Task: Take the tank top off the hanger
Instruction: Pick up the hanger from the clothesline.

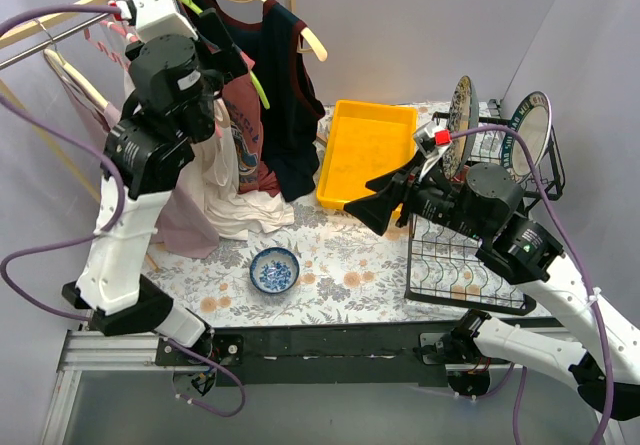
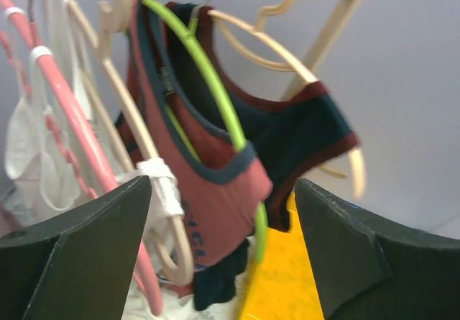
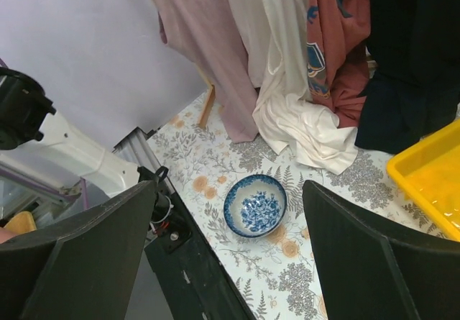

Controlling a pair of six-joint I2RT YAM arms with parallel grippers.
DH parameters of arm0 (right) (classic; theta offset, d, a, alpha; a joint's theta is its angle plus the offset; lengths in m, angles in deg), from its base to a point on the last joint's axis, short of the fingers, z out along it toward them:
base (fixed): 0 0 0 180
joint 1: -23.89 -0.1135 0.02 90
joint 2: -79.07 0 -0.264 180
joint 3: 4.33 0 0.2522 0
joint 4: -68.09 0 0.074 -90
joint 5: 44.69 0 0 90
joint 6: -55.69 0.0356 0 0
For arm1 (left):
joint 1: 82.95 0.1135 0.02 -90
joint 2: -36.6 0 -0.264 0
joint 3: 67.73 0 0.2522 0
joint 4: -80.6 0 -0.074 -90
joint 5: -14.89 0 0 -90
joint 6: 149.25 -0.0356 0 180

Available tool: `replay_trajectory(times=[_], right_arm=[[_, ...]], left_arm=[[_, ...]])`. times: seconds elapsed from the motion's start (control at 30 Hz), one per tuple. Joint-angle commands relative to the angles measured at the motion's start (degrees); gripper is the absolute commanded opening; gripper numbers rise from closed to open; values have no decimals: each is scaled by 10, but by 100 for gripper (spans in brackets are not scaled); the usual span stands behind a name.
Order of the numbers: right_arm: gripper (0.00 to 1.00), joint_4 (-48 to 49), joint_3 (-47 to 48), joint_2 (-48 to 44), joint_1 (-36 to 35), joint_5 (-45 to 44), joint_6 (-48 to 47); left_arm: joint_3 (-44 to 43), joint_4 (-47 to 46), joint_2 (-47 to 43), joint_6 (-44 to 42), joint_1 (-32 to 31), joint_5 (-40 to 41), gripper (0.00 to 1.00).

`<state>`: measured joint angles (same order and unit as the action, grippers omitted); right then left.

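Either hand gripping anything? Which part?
Nothing is held. The left hand is open, facing the red tank top on the green hanger. The right hand is open, pointed toward the bowl.

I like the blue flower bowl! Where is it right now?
In the top view the bowl sits on the flowery table, left of middle, just in front of the trailing white cloth. The yellow tray lies farther back to its right.

tank top (image 1: 245, 140) on hanger (image 1: 259, 87), bowl (image 1: 274, 270) before it, tray (image 1: 366, 155) at right
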<state>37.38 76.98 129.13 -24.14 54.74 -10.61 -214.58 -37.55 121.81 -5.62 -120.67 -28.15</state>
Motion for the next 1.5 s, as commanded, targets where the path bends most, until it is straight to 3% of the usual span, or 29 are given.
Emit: replay_trajectory(times=[0.0, 0.03, 0.13, 0.3, 0.5, 0.63, 0.87, 1.13, 1.33, 1.47], right_arm=[[91, 40, -7, -19, -3, 24, 6], [91, 39, -10, -24, -3, 23, 6], [90, 29, -11, -30, -2, 20, 3], [89, 25, -20, -42, -2, 9, -6], [89, 32, -32, -46, -2, 9, -8], [89, 25, -33, -48, -2, 7, -12], [89, 24, -33, -48, -2, -3, -17], [89, 28, -30, -35, -2, 0, -17], [88, 38, -36, -31, -3, 3, -16], [89, 38, -39, -31, -3, 3, -15]], left_arm=[[-13, 23, 2, 24, 79, 17, 79], [-2, 17, 0, 41, 127, -5, 78], [1, 23, 10, 50, 181, -49, 75], [15, 35, 21, 61, 223, -100, 72], [21, 16, 31, 56, 263, -114, 57], [19, 19, 43, 54, 291, -159, 56], [52, -4, 41, 42, 297, -191, 55], [46, -13, 41, 33, 298, -218, 32], [38, -18, 32, 32, 298, -225, 26], [39, -18, 28, 29, 298, -229, 9]])
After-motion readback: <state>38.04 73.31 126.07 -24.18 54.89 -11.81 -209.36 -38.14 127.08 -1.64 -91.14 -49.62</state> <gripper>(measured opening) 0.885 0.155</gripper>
